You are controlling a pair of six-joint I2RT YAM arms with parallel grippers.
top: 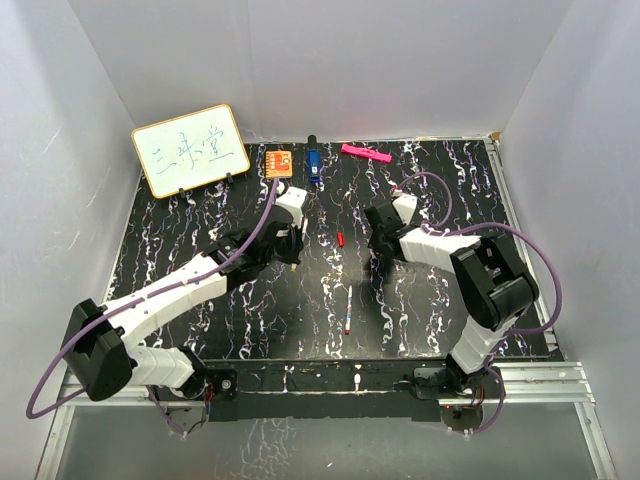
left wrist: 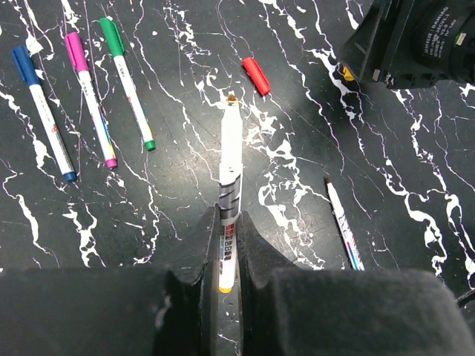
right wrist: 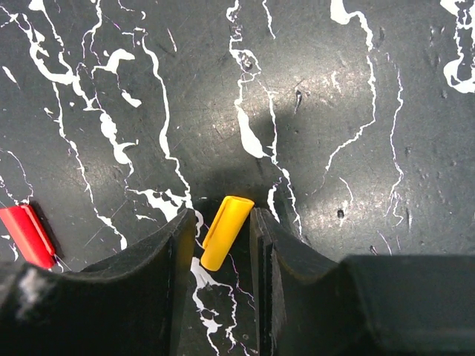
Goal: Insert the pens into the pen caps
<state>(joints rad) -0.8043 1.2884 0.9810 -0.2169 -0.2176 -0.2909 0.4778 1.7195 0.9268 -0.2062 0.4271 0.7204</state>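
Observation:
My left gripper (left wrist: 228, 222) is shut on a white pen (left wrist: 231, 148) with a yellow end, bare tip pointing away, well above the table. Three capped pens, blue (left wrist: 43, 111), pink (left wrist: 90, 96) and green (left wrist: 128, 80), lie to its left. A red cap (left wrist: 256, 75) lies ahead, and an uncapped pen (left wrist: 343, 222) lies to the right. My right gripper (right wrist: 223, 219) is open, low on the table, its jaws either side of a tilted yellow cap (right wrist: 224, 230). The red cap (right wrist: 28, 236) lies to its left. In the top view both grippers (top: 290, 252) (top: 380, 245) flank the red cap (top: 340, 239).
A whiteboard (top: 190, 150) stands at the back left. An orange block (top: 279, 161), a blue-and-black object (top: 313, 163) and a pink bar (top: 366, 153) lie along the back edge. The loose pen (top: 348, 312) lies near the front middle. White walls enclose the table.

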